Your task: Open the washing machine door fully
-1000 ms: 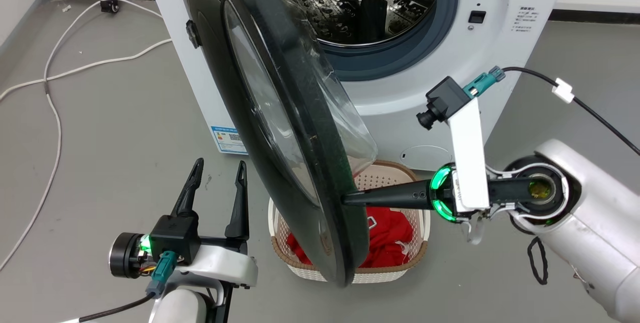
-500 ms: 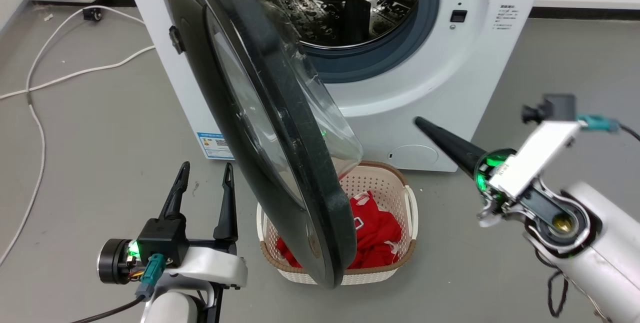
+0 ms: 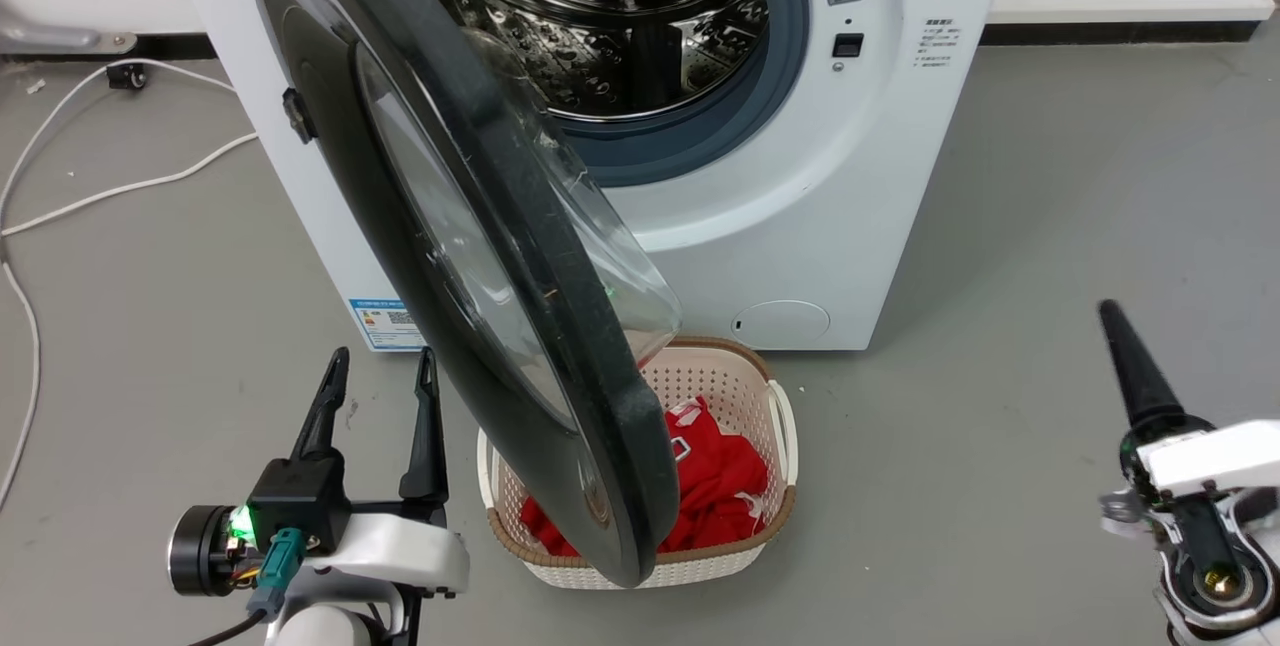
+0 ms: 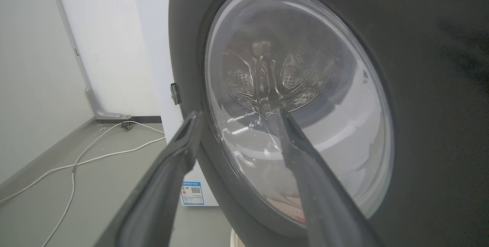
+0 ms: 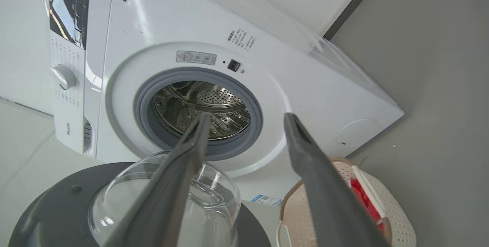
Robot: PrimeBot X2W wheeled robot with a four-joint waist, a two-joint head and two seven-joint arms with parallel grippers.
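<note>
The left gripper (image 3: 383, 356) sits low w/ both fingers spread and nothing btwn them. Just ahead of it is the blue label sticker (image 3: 385, 324), low on the front of the washing machine (image 3: 800, 226). In its wrist view the fingers frame the glass window of the washing machine door (image 3: 590, 396), so the door's outer face lies just ahead and to the right of this gripper, near but not touching. The door stands approx. square to the machine's front and is hinged on the side nearer the left gripper. Seen almost edge-on from the head, the disc runs out from the machine toward the robot. Its free edge hangs over the cream laundry basket (image 3: 787, 426), which holds a red garment (image 3: 720, 476). Past the door's inner side, the steel drum (image 3: 620, 36) and grey-blue gasket (image 3: 700, 141) are exposed. The right gripper (image 5: 246, 117) is well apart on that inner side, fingers also spread and empty. Its wrist view looks across the door's bulging glass bowl to the drum. Key relation, as I judge it: opening fully means swinging the free edge further toward the left gripper's side, i.e. away from the right gripper. So the right arm faces the pushable inner face but is far off. The left arm is nearer but on the outer face and prob. in the swing path, so it'd need to hook the rim or move clear.
</note>
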